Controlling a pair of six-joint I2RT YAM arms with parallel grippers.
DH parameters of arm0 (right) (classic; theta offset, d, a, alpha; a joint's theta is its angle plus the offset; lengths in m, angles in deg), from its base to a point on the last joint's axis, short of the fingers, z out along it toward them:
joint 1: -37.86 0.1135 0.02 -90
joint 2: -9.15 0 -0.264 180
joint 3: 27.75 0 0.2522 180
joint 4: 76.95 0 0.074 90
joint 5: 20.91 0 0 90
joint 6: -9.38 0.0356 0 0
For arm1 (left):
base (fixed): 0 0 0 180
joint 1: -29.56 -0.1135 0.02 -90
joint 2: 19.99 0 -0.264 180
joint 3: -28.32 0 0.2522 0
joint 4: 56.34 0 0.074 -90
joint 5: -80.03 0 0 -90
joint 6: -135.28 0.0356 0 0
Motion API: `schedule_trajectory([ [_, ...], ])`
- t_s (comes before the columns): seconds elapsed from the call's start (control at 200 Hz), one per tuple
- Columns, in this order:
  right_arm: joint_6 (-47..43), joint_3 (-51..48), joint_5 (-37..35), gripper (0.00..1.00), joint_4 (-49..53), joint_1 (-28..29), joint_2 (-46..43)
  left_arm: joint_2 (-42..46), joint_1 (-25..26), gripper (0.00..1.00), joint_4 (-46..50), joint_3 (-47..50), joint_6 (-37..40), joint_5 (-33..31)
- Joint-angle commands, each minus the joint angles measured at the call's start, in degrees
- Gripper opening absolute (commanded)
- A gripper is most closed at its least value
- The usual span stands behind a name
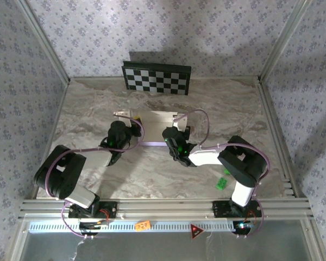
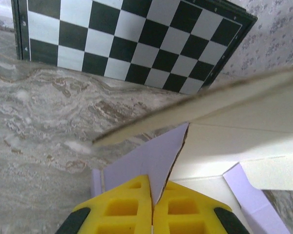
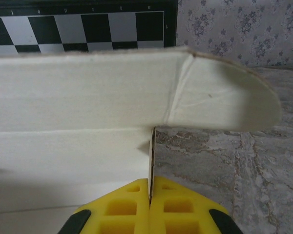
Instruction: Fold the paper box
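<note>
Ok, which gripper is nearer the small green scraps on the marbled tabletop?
Right. The right gripper, shut on the lavender-and-cream cardboard box, sits beyond and left of the scraps; the left gripper pinches the box's other side, farther left.

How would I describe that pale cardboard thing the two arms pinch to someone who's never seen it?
Find the checkerboard panel at the back of the marbled table, then come forward to its middle. There sits the paper box, thin cardboard pinched by the left gripper and right gripper. Nothing else is cream on one face, lavender on the other, with raised flaps.
</note>
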Motion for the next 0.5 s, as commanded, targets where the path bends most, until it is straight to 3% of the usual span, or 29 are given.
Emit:
schedule_trajectory([
  [0.0, 0.32, -2.06, 2.49, 0.0, 0.84, 2.09, -0.26, 1.89, 2.79, 0.08, 0.21, 1.6, -1.88, 5.88],
  [0.495, 7.01, -7.87, -3.02, 0.0, 5.41, 6.71, -1.11, 12.17, 4.81, 0.14, 7.31, 8.63, -1.63, 3.0],
])
